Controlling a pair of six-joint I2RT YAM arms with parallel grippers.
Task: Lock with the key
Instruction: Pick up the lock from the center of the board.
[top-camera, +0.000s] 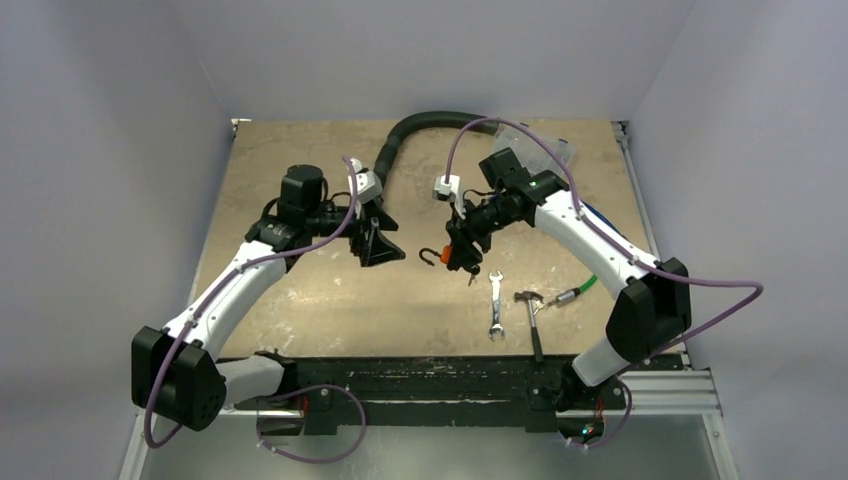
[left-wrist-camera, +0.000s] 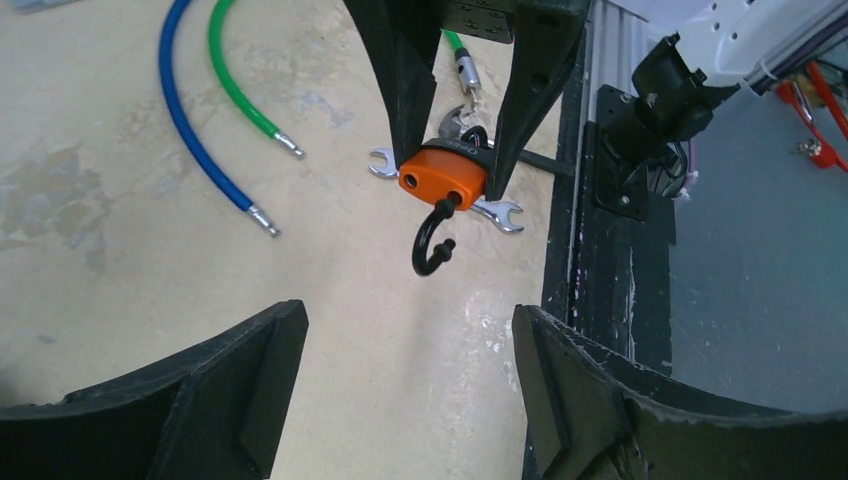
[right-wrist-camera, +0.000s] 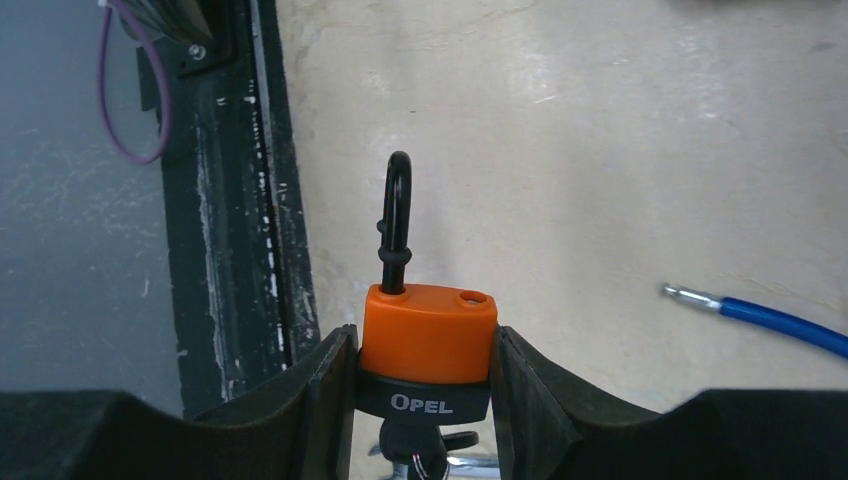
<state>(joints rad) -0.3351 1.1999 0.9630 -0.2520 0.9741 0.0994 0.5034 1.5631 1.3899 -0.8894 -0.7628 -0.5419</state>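
Observation:
An orange and black padlock (right-wrist-camera: 428, 345) marked OPEL is clamped between the fingers of my right gripper (right-wrist-camera: 425, 370), held above the table. Its black shackle (right-wrist-camera: 396, 220) is swung open, free end out of its hole. A key with a ring (right-wrist-camera: 425, 450) sticks in the lock's underside, partly hidden. In the top view the padlock (top-camera: 460, 252) hangs from the right gripper (top-camera: 462, 248) at table centre. My left gripper (top-camera: 380, 245) is open and empty, a short way left of it, facing the padlock (left-wrist-camera: 443, 178) and shackle (left-wrist-camera: 432, 245). The left gripper (left-wrist-camera: 410, 385) shows wide-apart jaws.
A silver wrench (top-camera: 495, 305), a hammer (top-camera: 532, 318) and a green cable (top-camera: 580, 290) lie on the table right of centre. A blue cable (left-wrist-camera: 195, 125) and green cable (left-wrist-camera: 240, 85) show in the left wrist view. The black base rail (top-camera: 440, 385) runs along the near edge.

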